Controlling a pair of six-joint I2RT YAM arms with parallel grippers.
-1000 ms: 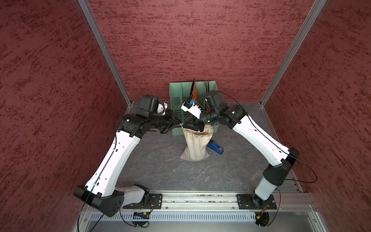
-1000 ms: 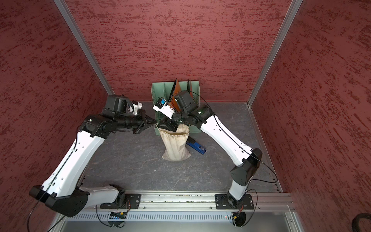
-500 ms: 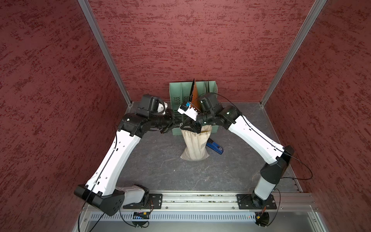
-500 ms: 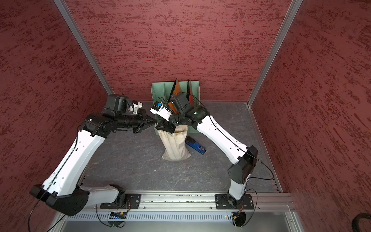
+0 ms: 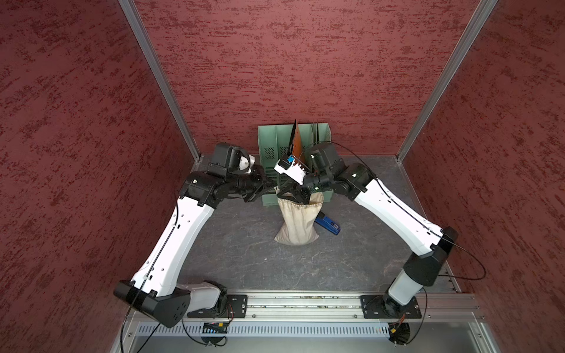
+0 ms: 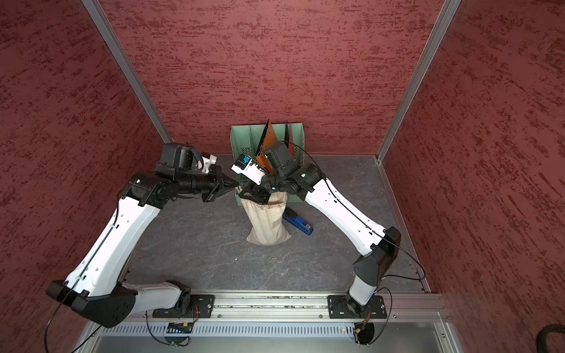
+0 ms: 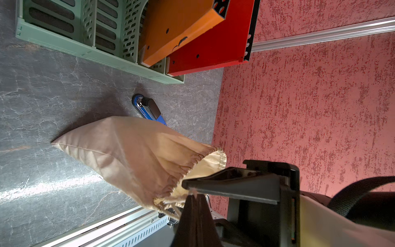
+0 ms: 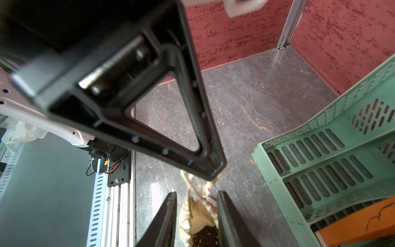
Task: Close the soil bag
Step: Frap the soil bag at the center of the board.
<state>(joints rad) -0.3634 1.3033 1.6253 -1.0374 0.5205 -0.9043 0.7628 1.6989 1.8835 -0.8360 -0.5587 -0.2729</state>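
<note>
The cream soil bag stands upright on the dark floor in front of the rack. Its gathered neck is lifted toward the left. My left gripper is shut on the bag's drawstring, and the cords run taut from its tip down to the neck. My right gripper sits over the bag's mouth. Its jaws stand apart on either side of the bunched neck. Dark soil shows inside the mouth.
A green file rack holding orange and red folders stands right behind the bag against the back wall. A blue stapler lies beside the bag on its right. The metal rail runs along the front.
My right gripper has stayed about where it was, over the bag's neck. The left arm has stayed still with the drawstring in its grip.
</note>
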